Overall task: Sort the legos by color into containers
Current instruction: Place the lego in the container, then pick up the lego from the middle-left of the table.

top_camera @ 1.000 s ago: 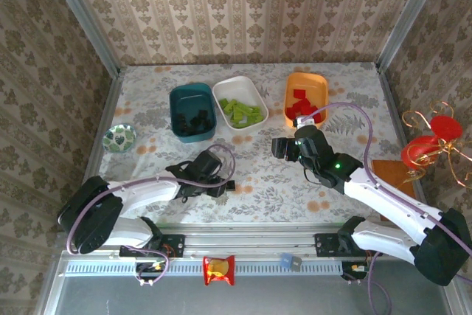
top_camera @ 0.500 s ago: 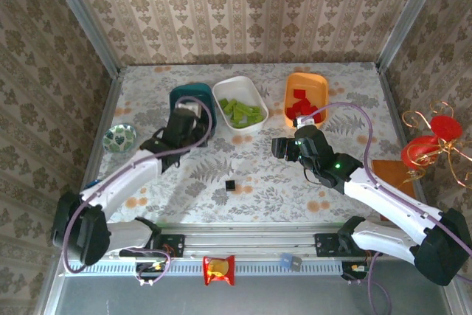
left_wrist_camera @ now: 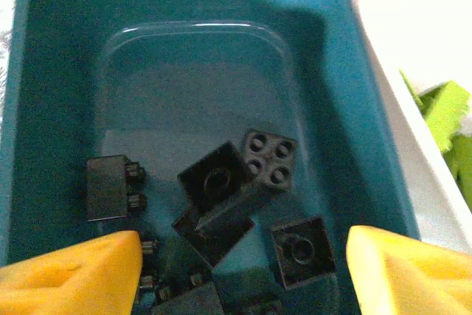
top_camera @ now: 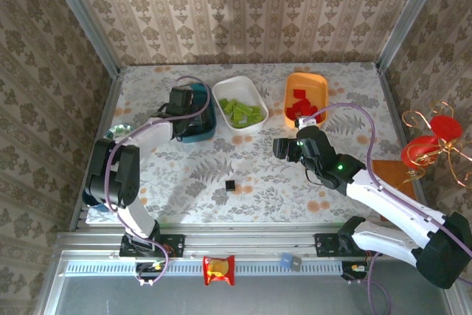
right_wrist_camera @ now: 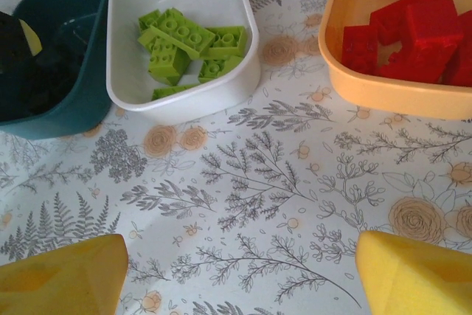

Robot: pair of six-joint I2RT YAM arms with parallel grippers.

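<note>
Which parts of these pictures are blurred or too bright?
Left wrist: the left tool's fingers are blurred, the white tub is washed out, and a glare line crosses the teal tub. Right wrist: the right tool's fingers are blurred; the green bricks are sharp. Top: a soft shadow lies on the table.

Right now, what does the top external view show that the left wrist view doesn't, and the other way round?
Top external, not left wrist: one black lego loose on the table, the orange tub of red legos, and the open right gripper.
Left wrist, not top external: the separate black legos lying in the tub, studs visible.
Both: the dark teal tub, with the left gripper open over it, and the white tub of green legos.
</note>
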